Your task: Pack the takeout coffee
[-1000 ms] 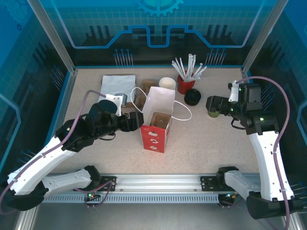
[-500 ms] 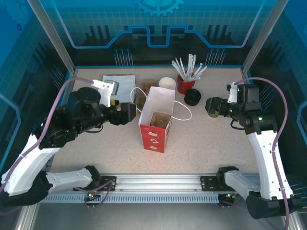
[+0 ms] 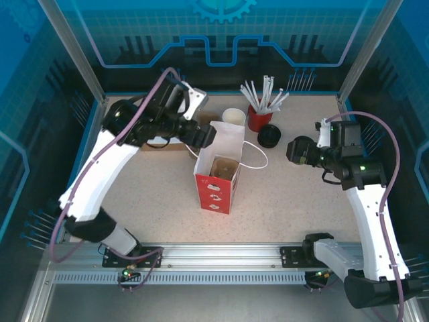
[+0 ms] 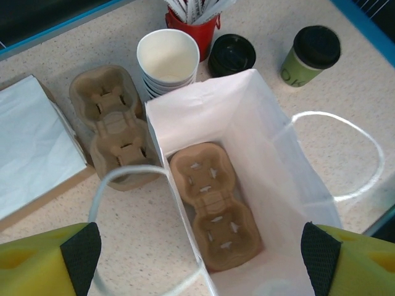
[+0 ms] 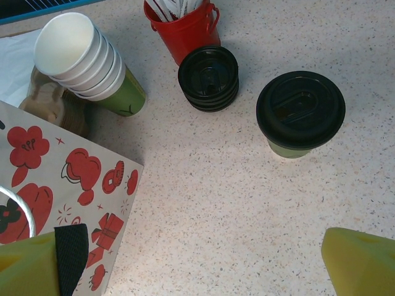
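The takeout coffee (image 5: 300, 114) is an olive-green cup with a black lid, standing upright on the speckled table; it also appears as the takeout coffee (image 4: 311, 54) to the bag's right. My right gripper (image 5: 213, 259) hovers open just short of it, empty, and shows in the top view as the right gripper (image 3: 297, 149). The red-and-white paper bag (image 3: 218, 171) stands open, with a brown cup carrier (image 4: 213, 206) lying on its bottom. High over the bag's mouth hangs my left gripper (image 4: 200, 256), open wide, nothing between its fingers; the top view has the left gripper (image 3: 201, 136) at the bag's back edge.
A stack of white-rimmed cups (image 4: 168, 58), a red cup of straws (image 5: 182, 24) and a stack of black lids (image 5: 208, 77) stand behind the bag. Spare brown carriers (image 4: 111, 123) and flat white bags (image 4: 31, 148) lie to its left. The bag's handles (image 4: 345, 154) loop outward.
My left arm has swung up and rightward, from beside the bag's left wall to above its mouth, and its jaws have widened a little. The right arm has barely moved.
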Controlling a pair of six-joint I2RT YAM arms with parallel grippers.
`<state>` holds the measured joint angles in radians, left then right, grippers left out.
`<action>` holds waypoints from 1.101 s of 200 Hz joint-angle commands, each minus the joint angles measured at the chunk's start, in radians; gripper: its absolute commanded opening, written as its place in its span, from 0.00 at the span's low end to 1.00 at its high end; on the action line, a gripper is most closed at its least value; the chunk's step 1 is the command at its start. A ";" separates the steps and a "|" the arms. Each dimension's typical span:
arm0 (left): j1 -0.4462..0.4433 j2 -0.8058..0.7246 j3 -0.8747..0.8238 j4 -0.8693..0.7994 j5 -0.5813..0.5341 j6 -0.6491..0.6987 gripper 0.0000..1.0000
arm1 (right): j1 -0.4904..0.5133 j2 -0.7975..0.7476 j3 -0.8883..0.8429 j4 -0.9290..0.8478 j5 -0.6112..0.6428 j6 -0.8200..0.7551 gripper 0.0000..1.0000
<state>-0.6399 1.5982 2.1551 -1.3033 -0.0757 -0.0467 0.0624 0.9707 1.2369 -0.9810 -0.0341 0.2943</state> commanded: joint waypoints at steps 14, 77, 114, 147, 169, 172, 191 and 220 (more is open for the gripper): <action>0.036 0.176 0.176 -0.103 0.022 0.152 0.87 | -0.017 -0.017 -0.015 -0.018 -0.016 -0.012 1.00; 0.064 0.430 0.359 -0.168 -0.010 0.285 0.86 | -0.016 -0.024 -0.034 -0.018 -0.015 -0.009 1.00; 0.075 0.484 0.362 -0.137 0.000 0.337 0.83 | -0.018 -0.023 -0.043 -0.013 -0.021 -0.005 1.00; 0.079 0.515 0.365 -0.098 0.007 0.373 0.79 | -0.017 -0.024 -0.048 -0.012 -0.026 -0.005 1.00; 0.079 0.534 0.365 -0.087 0.027 0.388 0.74 | -0.017 -0.025 -0.047 -0.019 -0.024 -0.013 1.00; 0.079 0.538 0.366 -0.086 0.031 0.390 0.74 | -0.017 -0.025 -0.045 -0.020 -0.023 -0.016 1.00; 0.080 0.552 0.365 -0.084 0.048 0.404 0.68 | -0.017 -0.024 -0.036 -0.035 -0.023 -0.036 1.00; 0.080 0.567 0.379 -0.076 0.032 0.398 0.46 | -0.027 -0.017 -0.017 -0.064 -0.038 -0.076 1.00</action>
<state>-0.5648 2.1460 2.4908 -1.3979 -0.0616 0.3401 0.0578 0.9600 1.1965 -1.0039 -0.0425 0.2638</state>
